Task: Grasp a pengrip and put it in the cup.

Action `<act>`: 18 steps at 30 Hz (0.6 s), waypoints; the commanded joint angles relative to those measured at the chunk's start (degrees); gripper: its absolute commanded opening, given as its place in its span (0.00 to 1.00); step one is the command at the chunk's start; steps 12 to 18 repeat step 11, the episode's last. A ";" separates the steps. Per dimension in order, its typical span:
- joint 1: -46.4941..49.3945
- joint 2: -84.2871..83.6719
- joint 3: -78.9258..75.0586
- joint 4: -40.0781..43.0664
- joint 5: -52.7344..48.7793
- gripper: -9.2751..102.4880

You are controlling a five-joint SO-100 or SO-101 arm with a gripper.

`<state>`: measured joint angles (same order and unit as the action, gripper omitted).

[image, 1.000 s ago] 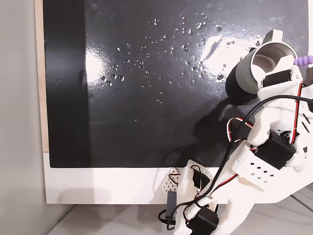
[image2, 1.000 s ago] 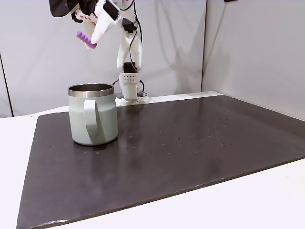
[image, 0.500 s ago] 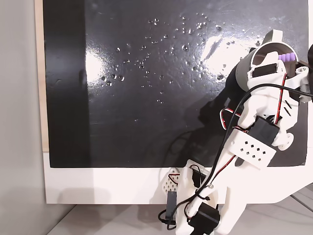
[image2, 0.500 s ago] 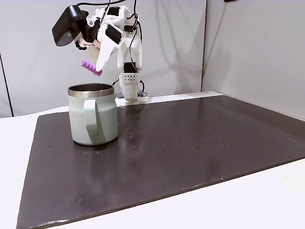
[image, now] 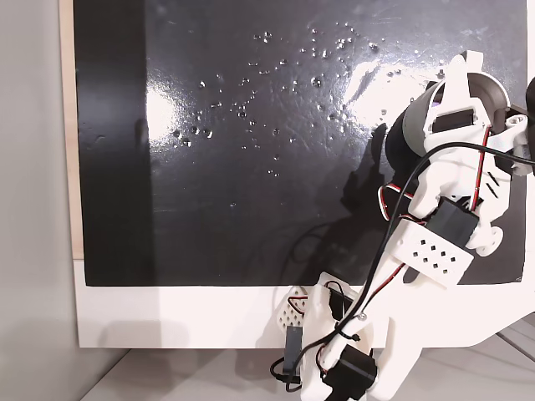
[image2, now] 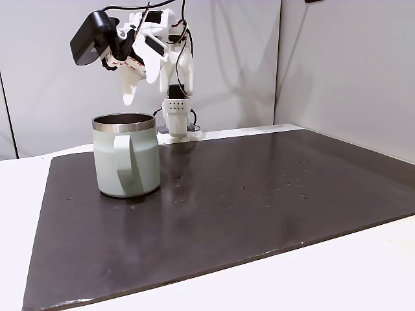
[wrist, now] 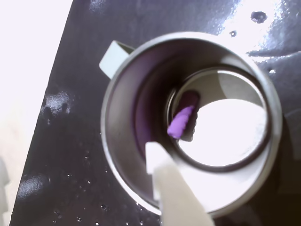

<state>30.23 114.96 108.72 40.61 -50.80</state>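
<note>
inside cup point(wrist: 120, 155): pengrip point(wrist: 181, 121) | above rim: end effector point(image2: 128, 97), empty

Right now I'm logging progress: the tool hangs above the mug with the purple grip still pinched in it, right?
Not quite. The tool does hang above the mug, but it is empty: the wrist view shows the purple grip inside the mug.

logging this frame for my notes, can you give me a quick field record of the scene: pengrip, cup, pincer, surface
pengrip: light purple, inside the cup, free of the pincer
cup: pale grey-green mug, upright on the mat, steel inside, handle toward the camera in a fixed view
pincer: white, open, hovering above the cup's mouth, holding nothing
surface: dark mat on a white table
task state: pengrip appears to be in the cup
</note>
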 commanded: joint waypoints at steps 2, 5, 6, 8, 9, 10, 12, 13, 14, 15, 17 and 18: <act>0.44 0.70 -0.53 -1.67 0.09 0.36; 0.44 0.79 -0.79 -1.67 0.00 0.36; 0.44 0.79 -0.79 -1.67 0.00 0.36; 0.44 0.97 -0.79 -1.67 0.00 0.36; 0.53 1.05 -0.79 -1.67 0.00 0.36; 0.53 1.05 -0.79 -1.67 0.00 0.36; 0.62 1.14 -0.79 -1.67 -0.09 0.36; 0.62 1.14 -0.79 -1.67 -0.09 0.36; 0.62 1.14 -0.79 -1.67 -0.09 0.36; 0.62 1.14 -0.79 -1.67 -0.09 0.36; 0.62 1.14 -0.79 -1.67 -0.09 0.36; 0.62 1.14 -0.79 -1.67 -0.09 0.36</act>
